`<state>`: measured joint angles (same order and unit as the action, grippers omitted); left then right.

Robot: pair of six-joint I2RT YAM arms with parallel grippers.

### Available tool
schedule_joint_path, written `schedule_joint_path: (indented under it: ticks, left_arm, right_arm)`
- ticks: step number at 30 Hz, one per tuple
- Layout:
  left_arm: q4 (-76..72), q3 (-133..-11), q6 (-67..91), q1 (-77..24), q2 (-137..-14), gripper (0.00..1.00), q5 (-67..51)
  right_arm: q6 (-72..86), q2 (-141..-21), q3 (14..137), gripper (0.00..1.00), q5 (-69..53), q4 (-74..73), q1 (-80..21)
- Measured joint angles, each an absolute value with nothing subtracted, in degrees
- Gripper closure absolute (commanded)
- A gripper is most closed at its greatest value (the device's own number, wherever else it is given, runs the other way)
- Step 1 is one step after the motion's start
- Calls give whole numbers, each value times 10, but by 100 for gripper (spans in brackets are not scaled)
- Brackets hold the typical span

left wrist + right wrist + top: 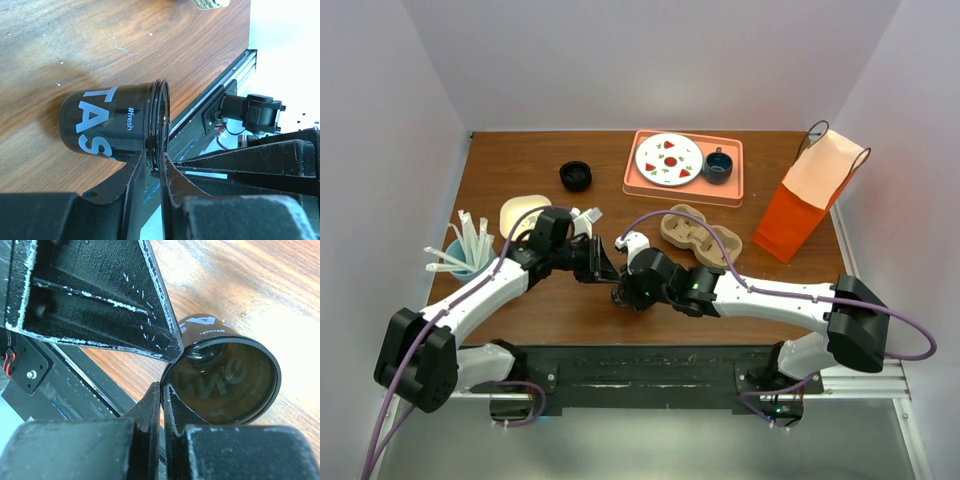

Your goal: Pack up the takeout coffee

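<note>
At the near middle of the worktop [75, 45], we see the takeout coffee [107, 122] tipped sideways: a glossy dark cup with a ridged rim, "TAS" and "#fresh" printed in white. The right tool [162, 390] is closed, pinching its rim. The left tool [152, 167] straddles that rim, but we cannot tell whether it grips.

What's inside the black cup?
The shiny black plastic cup with white letters looks empty: just its bare bottom. The right end effector pinching its rim hides some wall.
</note>
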<state>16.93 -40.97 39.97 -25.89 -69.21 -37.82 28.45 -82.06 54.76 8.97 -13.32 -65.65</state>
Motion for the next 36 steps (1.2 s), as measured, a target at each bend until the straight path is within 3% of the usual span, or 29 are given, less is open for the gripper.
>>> schedule_joint_path:
  ticks: [26, 36]
  left_arm:
    - [143, -396, 400, -259, -714, 78, -382]
    - [120, -391, 400, -255, -725, 78, -390]
  right_arm:
    - [280, -822, 548, 100, 77, -134, -645]
    - [278, -837, 561, 96, 77, -145, -641]
